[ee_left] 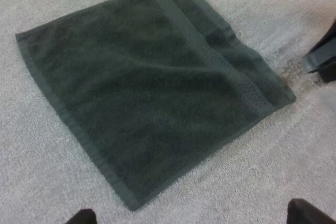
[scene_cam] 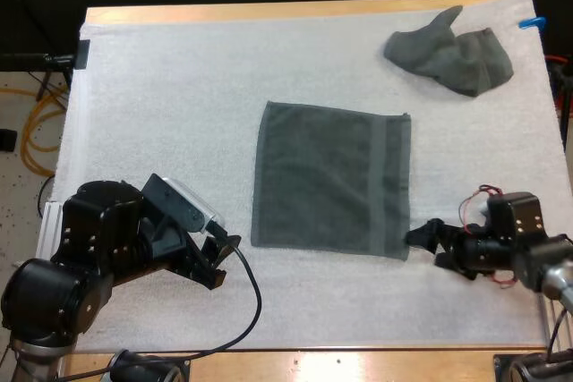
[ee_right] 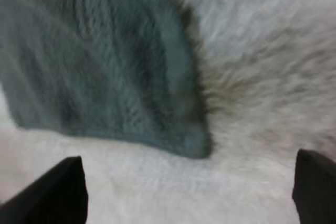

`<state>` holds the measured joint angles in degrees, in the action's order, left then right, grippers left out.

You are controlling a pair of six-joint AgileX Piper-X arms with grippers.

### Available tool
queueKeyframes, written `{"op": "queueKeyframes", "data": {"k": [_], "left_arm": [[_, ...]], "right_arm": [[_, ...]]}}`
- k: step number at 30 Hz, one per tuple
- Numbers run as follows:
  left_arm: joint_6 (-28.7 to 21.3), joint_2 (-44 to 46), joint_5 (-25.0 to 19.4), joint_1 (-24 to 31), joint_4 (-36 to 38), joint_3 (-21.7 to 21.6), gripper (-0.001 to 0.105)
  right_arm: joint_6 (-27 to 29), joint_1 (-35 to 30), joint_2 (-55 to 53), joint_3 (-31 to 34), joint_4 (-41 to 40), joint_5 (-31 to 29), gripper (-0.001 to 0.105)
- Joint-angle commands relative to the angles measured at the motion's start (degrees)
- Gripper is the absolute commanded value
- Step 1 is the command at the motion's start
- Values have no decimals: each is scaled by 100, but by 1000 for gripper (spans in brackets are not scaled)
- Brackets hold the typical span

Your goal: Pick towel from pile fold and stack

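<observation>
White mat (scene_cam: 161, 87), smooth flat towel (scene_cam: 331, 181) in its middle.
Left gripper (scene_cam: 224, 259) and right gripper (scene_cam: 428, 248) spread wide, holding nothing.

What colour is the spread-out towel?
Dark grey-green towel, banded near one edge; left wrist view shows it best.

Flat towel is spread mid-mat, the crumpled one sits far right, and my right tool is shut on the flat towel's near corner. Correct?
No: the right tool is open, not shut on the corner. The right wrist view shows its fingers apart, clear of the flat towel. The rest holds, crumpled towel included.
</observation>
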<state>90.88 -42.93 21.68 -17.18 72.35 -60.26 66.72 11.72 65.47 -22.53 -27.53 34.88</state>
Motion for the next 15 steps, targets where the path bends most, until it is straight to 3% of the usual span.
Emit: {"op": "queueKeyframes", "data": {"k": [1, 10, 15], "left_arm": [[60, 9, -2, 5, 21, -9, 69], [60, 9, -2, 5, 21, -9, 69], [60, 9, -2, 5, 8, -9, 69]], "right_arm": [[-103, -23, 214, 2, 310, 304, 77], [-233, -23, 1386, 2, 1221, 1240, 77], [-266, -10, 1815, 2, 1493, 1444, 77]]}}
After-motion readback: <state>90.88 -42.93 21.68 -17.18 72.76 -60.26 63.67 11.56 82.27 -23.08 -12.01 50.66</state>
